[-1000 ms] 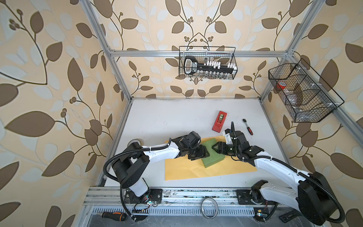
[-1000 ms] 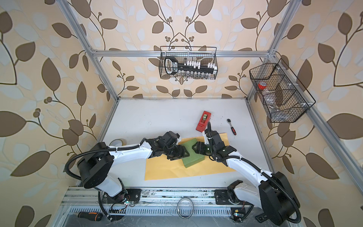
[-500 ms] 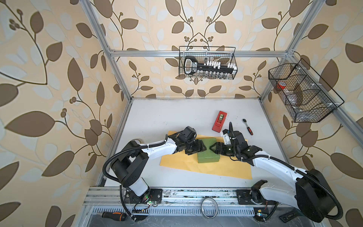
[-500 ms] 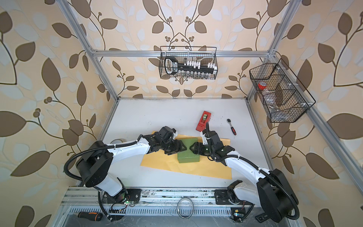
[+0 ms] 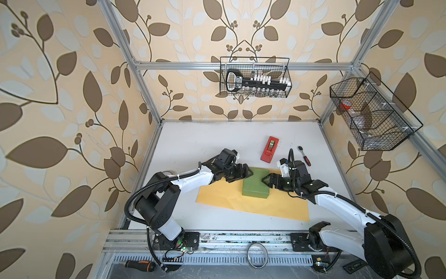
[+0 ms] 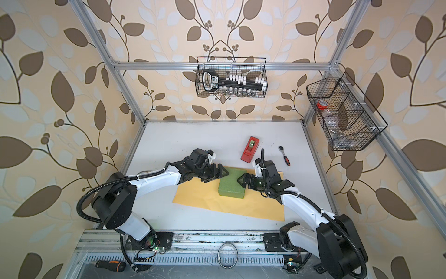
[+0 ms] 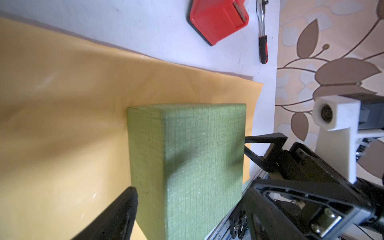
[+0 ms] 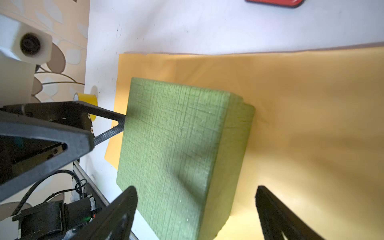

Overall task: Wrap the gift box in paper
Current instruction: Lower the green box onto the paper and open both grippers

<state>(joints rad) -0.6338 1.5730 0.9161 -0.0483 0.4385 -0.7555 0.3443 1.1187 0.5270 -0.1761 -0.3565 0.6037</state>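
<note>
Two arms reach low over the flat white counter (image 5: 205, 140), one on each side of the work. A large, thin, pale yellow-orange paper sheet (image 5: 277, 205) lies flat on it but askew. The flat, squarish green textured gift box (image 5: 255, 187) sits on the sheet near its far long edge, roughly mid-length and not squared to the sheet's edges. Left fingers (image 7: 118, 216) and right fingers (image 8: 124, 212) are both spread apart beside the box, gripping nothing. A red plastic tape dispenser (image 5: 269, 151) and a small red-handled metal ratchet (image 5: 304, 155) lie beyond, off the sheet. Judgement: box placement step. Before any fold, nudge the box parallel to a paper edge, leave enough sheet on both sides to overlap, and withdraw without dragging the paper.
</note>
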